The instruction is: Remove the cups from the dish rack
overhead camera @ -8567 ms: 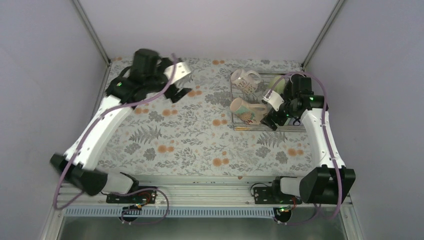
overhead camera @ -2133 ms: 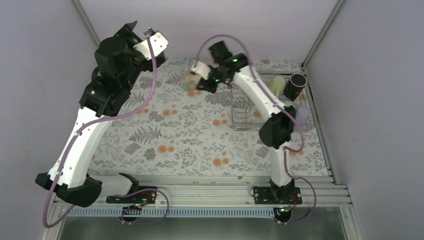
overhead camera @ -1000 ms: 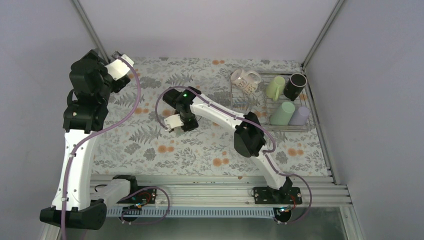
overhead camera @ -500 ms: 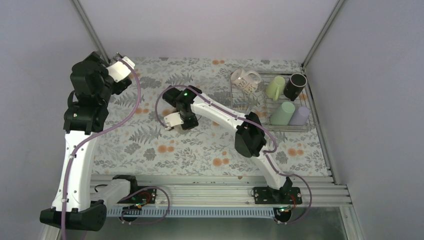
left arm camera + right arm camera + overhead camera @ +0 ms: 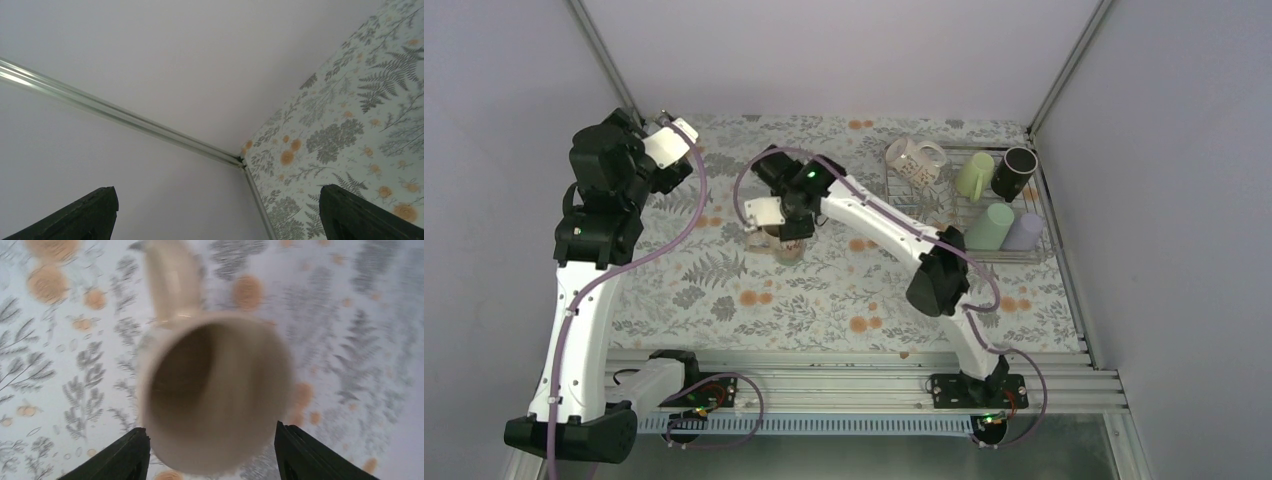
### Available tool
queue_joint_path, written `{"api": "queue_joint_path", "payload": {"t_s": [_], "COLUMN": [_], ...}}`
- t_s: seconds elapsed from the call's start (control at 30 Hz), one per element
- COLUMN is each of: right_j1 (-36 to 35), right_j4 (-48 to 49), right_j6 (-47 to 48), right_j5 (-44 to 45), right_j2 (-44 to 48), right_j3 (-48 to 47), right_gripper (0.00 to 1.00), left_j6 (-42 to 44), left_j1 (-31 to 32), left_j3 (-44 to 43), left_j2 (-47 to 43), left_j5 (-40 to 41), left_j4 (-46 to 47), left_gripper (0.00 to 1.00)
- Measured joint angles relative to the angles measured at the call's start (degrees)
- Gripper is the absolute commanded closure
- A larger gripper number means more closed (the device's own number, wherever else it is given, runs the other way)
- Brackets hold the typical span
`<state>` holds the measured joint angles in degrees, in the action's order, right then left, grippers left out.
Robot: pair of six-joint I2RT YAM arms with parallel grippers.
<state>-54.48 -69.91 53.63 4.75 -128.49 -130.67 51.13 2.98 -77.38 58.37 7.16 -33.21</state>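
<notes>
Right gripper (image 5: 214,452) straddles a blurred mug (image 5: 215,390), seemingly loose.

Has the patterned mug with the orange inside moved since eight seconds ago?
Yes. The patterned mug has gone left out of the dish rack and now stands on the tablecloth below the right gripper.

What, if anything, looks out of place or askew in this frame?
The cream patterned mug lies tipped on its side at the far left corner of the dish rack and seems to poke past the rim. The mug under the right pincer stands upright on the tablecloth. Nothing spilled or damaged shows.
</notes>
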Motion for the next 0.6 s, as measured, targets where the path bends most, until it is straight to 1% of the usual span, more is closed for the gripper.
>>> {"api": "queue_joint_path", "payload": {"t_s": [0.13, 0.3, 0.43, 0.5, 0.6], "right_j1": [3.02, 16.02, 26.86, 30.67, 36.68], "right_j4": [3.98, 8.85, 13.14, 13.84, 14.56], "right_j6": [-4.59, -10.56, -13.62, -14.71, -15.78], "right_j5": [-1.77, -7.89, -10.56, -11.98, -16.48], "right_j2": [5.25, 15.47, 24.57, 26.23, 25.22], "right_j3": [0.02, 1.20, 8.74, 10.71, 10.84], "right_gripper": [0.26, 0.24, 0.25, 0.26, 0.27], "left_j6": [-1.44, -3.82, -5.77, -6.82, -8.11], "left_j1": [0.00, 0.00, 0.11, 0.44, 1.14], "left_j3": [0.04, 0.04, 0.02, -0.11, -0.33], "left_j2": [0.02, 0.94, 2.23, 3.15, 4.42], "left_j5": [-2.10, -5.40, -8.20, -9.55, -11.32], "left_j4": [-0.55, -1.62, -2.10, -2.51, -2.86], "left_gripper": [0.00, 0.00, 0.00, 0.00, 0.00]}}
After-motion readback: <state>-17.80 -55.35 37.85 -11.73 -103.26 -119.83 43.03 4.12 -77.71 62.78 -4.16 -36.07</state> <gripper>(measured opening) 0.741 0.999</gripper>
